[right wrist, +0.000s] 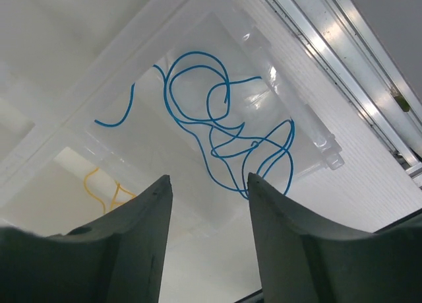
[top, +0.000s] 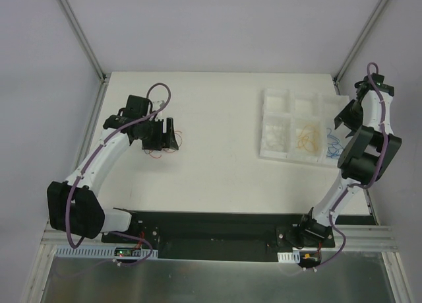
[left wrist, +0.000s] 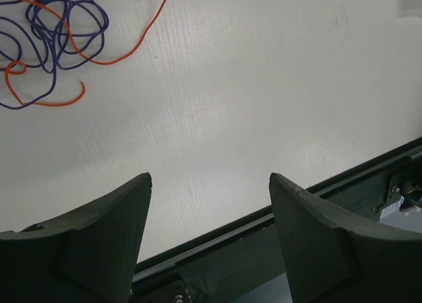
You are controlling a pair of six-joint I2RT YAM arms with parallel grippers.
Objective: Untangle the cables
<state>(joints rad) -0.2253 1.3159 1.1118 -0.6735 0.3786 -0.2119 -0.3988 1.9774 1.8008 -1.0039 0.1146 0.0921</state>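
Note:
A purple cable (left wrist: 56, 29) and an orange-red cable (left wrist: 125, 52) lie tangled together on the white table at the top left of the left wrist view. In the top view they show as a thin red squiggle (top: 157, 153) beside my left gripper (top: 173, 139). That left gripper (left wrist: 210, 177) is open and holds nothing, well short of the tangle. A blue cable (right wrist: 224, 141) lies curled in a clear tray compartment. My right gripper (right wrist: 210, 177) hangs open just over it, one loop running by the right fingertip (right wrist: 258, 184). A yellow cable (right wrist: 105, 191) lies in the neighbouring compartment.
The clear tray (top: 277, 98) with several compartments sits at the back right of the table, close to the right frame rail (right wrist: 343, 59). The table's dark front edge (left wrist: 277, 217) runs well clear of my left gripper. Upright frame posts stand at both rear corners.

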